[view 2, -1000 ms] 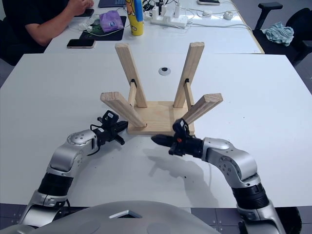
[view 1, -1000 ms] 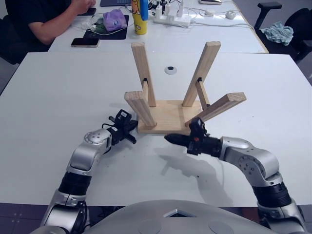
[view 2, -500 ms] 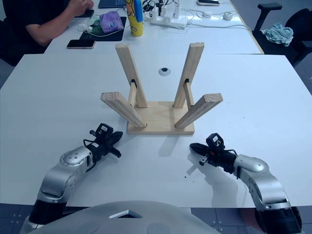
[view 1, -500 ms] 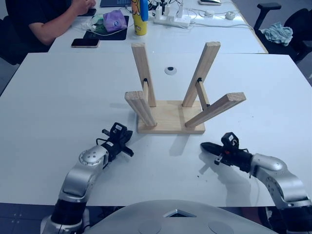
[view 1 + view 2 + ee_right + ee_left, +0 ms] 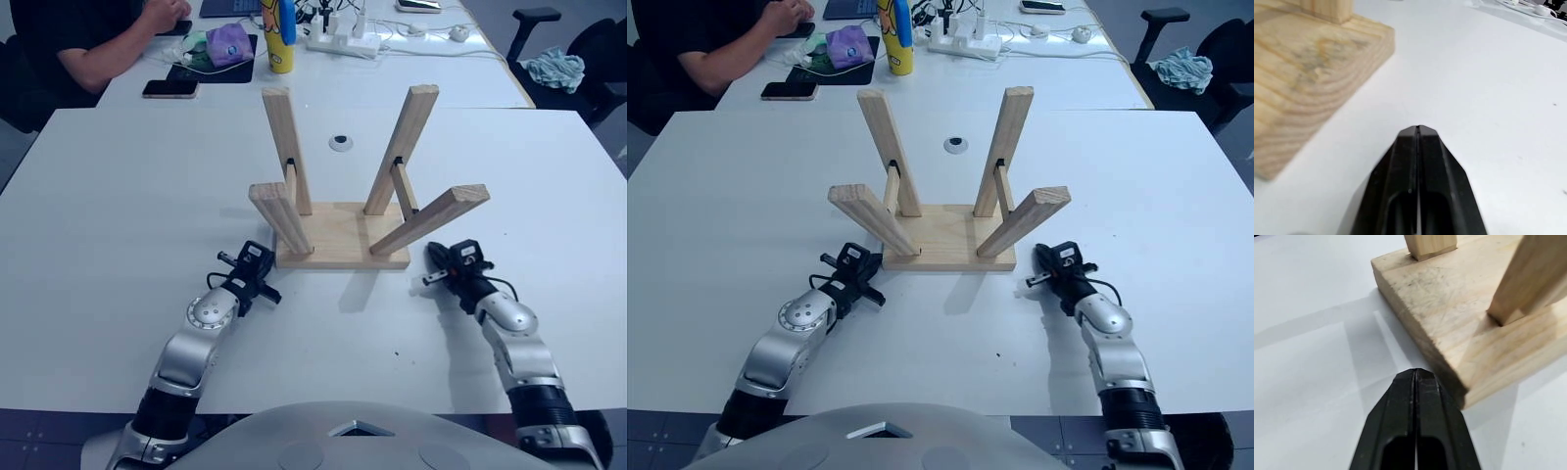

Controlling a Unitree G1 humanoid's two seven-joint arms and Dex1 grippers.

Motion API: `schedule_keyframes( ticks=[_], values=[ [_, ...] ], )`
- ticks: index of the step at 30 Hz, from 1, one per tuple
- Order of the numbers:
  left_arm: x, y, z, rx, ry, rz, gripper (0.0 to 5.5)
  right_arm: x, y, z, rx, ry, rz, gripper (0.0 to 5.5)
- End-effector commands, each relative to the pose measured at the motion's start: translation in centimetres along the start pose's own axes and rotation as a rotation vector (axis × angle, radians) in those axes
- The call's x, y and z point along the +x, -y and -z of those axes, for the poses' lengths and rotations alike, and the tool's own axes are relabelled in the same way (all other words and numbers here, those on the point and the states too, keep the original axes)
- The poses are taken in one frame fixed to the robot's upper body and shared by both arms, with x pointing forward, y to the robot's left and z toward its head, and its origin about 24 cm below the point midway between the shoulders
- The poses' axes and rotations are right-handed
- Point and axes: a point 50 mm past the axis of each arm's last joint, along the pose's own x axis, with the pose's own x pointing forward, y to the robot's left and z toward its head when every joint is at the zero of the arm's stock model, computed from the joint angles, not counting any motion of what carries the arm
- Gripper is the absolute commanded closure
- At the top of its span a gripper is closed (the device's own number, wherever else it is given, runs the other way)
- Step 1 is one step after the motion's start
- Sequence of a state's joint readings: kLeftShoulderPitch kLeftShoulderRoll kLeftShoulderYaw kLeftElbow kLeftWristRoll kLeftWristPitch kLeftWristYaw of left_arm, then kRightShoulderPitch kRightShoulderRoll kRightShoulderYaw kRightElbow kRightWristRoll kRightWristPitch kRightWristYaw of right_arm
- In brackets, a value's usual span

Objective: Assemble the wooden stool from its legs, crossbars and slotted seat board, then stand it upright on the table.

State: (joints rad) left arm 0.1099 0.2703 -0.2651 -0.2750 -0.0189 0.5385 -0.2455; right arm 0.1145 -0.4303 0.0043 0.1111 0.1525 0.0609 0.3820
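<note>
Stool [image 5: 338, 196] sits upside down mid-counter [image 5: 118, 196]. Left claw [image 5: 263, 280] and right claw [image 5: 437, 258] are pinched together, empty, flanking its seat board [image 5: 343, 249]. Rigid, probably hefty wood: grip the legs [image 5: 404, 147].

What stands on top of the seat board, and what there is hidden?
Four legs rise from the seat board, splayed outward, with a crossbar on each side between them. The leg ends inside the board are hidden, as is the table under it.
</note>
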Motion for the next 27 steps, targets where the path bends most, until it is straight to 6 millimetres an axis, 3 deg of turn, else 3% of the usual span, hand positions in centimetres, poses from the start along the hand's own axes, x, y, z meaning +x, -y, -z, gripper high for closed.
schedule_keyframes(
  ticks=[1, 7, 13, 27],
  values=[
    [0.1, 0.7, 1.1, -0.009, -0.067, 0.043, 5.5, -0.5, -3.9, 2.1, 0.096, -0.16, -0.14, 5.5],
    [-0.2, 1.6, 0.5, -0.018, -0.051, 0.092, 5.5, -1.6, -5.3, 0.5, 0.133, -0.17, -0.249, 5.5],
    [-0.2, 3.0, -2.9, -0.078, 0.084, 0.169, 5.5, -0.8, -5.7, -2.9, 0.172, -0.081, -0.296, 5.5],
    [-1.2, 2.8, -6.1, -0.119, 0.156, 0.176, 5.5, -0.2, -5.9, -7.6, 0.192, -0.003, -0.322, 5.5]
  ],
)
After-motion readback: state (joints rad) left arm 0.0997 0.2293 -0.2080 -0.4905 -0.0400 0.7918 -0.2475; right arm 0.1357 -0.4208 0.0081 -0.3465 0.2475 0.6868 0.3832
